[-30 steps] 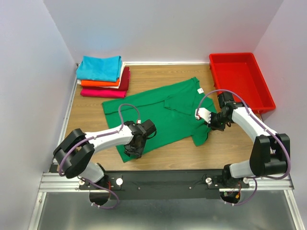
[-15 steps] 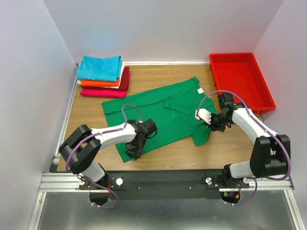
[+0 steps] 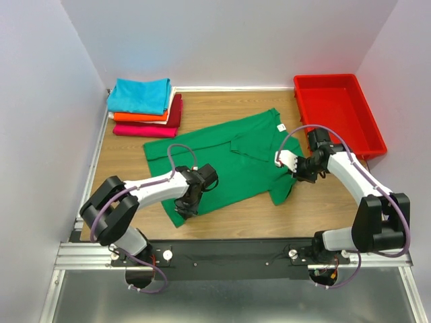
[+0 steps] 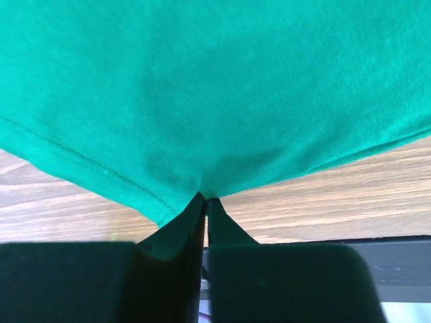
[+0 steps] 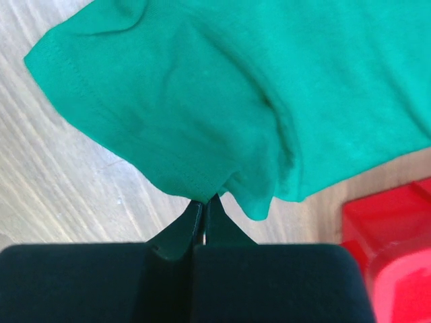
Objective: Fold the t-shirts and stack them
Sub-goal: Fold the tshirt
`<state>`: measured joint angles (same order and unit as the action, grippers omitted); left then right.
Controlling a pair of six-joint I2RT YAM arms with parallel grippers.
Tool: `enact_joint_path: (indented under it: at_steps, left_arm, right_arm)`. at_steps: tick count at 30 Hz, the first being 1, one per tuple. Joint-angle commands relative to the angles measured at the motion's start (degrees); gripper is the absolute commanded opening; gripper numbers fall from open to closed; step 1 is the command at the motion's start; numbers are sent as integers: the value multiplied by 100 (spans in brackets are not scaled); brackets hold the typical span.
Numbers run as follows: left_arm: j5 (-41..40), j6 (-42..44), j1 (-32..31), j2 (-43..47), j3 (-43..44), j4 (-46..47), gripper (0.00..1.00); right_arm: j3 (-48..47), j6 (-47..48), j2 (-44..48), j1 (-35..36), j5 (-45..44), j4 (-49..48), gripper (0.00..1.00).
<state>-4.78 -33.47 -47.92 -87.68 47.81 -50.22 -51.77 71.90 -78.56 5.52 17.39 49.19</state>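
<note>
The green t-shirt (image 3: 229,158) lies spread on the table, partly folded, its white neck label (image 3: 281,126) at the far right. My left gripper (image 3: 182,211) is shut on the shirt's near hem (image 4: 202,182), close to its near left corner. My right gripper (image 3: 294,173) is shut on the edge of the shirt's right sleeve (image 5: 195,182). A stack of folded t-shirts (image 3: 145,108), turquoise on top, then orange, dark red and magenta, sits at the back left.
A red plastic tray (image 3: 337,111) stands at the back right, near my right arm. White walls close in the table on three sides. A metal rail (image 3: 229,252) runs along the near edge.
My left gripper has closed on the shirt's near hem. The right gripper and the shirt have hardly moved.
</note>
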Motion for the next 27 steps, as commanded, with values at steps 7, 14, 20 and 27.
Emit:
enact_joint_path:
  at_steps: [7, 14, 20, 27]
  left_arm:
    - [-419, 139, 81, 410, 519, -217, 0]
    - [-366, 297, 134, 401, 571, -164, 0]
    - [-401, 394, 318, 480, 633, -190, 0]
    - [-489, 403, 818, 620, 747, -182, 0]
  right_arm:
    - [-1010, -387, -167, -33, 546, 64, 1]
    - [-1932, -852, -730, -25, 696, 47, 1]
    - [-2548, -1230, -1231, -33, 705, -32, 1]
    - [-3155, -1591, -1740, -33, 652, -138, 1]
